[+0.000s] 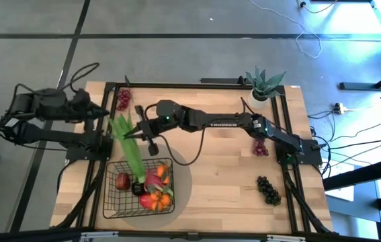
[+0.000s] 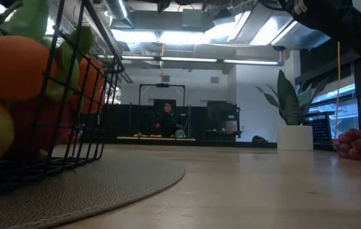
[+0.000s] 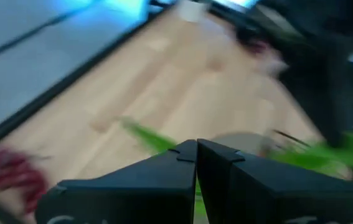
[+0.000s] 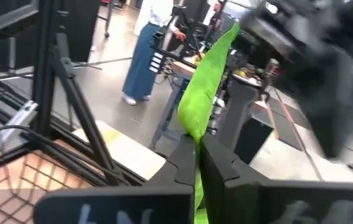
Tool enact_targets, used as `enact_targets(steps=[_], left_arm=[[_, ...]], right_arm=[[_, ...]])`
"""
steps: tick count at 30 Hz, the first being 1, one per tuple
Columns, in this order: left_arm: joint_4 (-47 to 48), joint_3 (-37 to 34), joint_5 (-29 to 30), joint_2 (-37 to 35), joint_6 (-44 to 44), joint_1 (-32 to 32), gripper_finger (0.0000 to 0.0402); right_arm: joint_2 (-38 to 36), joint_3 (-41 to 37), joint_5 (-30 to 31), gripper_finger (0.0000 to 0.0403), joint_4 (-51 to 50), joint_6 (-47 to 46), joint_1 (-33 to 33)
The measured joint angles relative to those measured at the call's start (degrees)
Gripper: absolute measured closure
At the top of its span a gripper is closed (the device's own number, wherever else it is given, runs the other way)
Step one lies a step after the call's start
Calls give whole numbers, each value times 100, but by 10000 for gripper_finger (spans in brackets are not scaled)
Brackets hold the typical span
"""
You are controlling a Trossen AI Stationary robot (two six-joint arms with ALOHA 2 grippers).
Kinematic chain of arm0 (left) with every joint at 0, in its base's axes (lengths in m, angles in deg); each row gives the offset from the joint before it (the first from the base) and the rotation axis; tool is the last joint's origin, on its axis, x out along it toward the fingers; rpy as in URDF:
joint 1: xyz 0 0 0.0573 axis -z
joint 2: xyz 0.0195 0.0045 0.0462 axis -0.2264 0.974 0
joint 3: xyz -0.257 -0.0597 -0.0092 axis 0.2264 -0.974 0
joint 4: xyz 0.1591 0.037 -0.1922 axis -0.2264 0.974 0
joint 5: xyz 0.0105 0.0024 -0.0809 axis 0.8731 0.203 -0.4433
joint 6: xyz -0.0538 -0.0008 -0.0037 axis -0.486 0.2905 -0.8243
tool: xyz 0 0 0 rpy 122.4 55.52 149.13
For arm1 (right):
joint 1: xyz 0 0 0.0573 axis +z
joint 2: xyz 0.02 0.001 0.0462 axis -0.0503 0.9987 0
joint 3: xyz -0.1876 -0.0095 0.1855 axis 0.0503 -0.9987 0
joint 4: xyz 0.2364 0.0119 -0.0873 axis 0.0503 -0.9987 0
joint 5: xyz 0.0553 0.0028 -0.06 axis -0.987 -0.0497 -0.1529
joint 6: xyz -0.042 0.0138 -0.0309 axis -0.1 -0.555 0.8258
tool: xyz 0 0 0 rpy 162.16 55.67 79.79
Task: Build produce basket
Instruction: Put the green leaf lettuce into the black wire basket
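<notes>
The black wire basket [image 1: 113, 202] sits on a round mat at the near left and shows close up in the low view [image 2: 91, 83]. It holds a pink dragon fruit [image 1: 155, 177], a red fruit [image 1: 121, 181] and tangerines [image 1: 164, 199]. A long green bunch [image 1: 131, 154] slants with its lower end in the basket and its leaves toward the far edge. My right gripper [image 1: 130, 136], reaching across from the right, is shut on one of these leaves. My left gripper [image 1: 105, 112] hangs shut beside the leaves at the table's left edge, with nothing between its fingers [image 3: 164, 180]. My right gripper pinches a green leaf [image 4: 195, 140] at the bunch's leafy upper end between its two fingers. The fingers come about level from the table's right. The leaf sticks out beyond the fingertips, and the bunch's lower end [image 1: 136, 176] rests in the basket.
Red grapes [image 1: 123, 99] lie at the far left, more red grapes [image 1: 261, 148] and dark grapes [image 1: 269, 189] at the right. A spiky plant in a white pot [image 1: 264, 87] stands at the far right. People stand in the room beyond the table.
</notes>
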Motion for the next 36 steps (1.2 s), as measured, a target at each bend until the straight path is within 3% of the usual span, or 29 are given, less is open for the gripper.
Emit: enact_targets(steps=[19,25,32,36], left_arm=[[-74,-30,-3443,81,95,3,401],[-438,-170,-4149,179,139,4,401],[-692,-845,-4186,370,438,72,401],[-772,-1123,-3680,492,852,246,401]], right_arm=[[132,-2,417,403,17,61,-99],[144,-4,595,403,-23,55,-101],[144,-4,722,403,-48,7,-120],[144,-4,724,403,-111,-91,-128]])
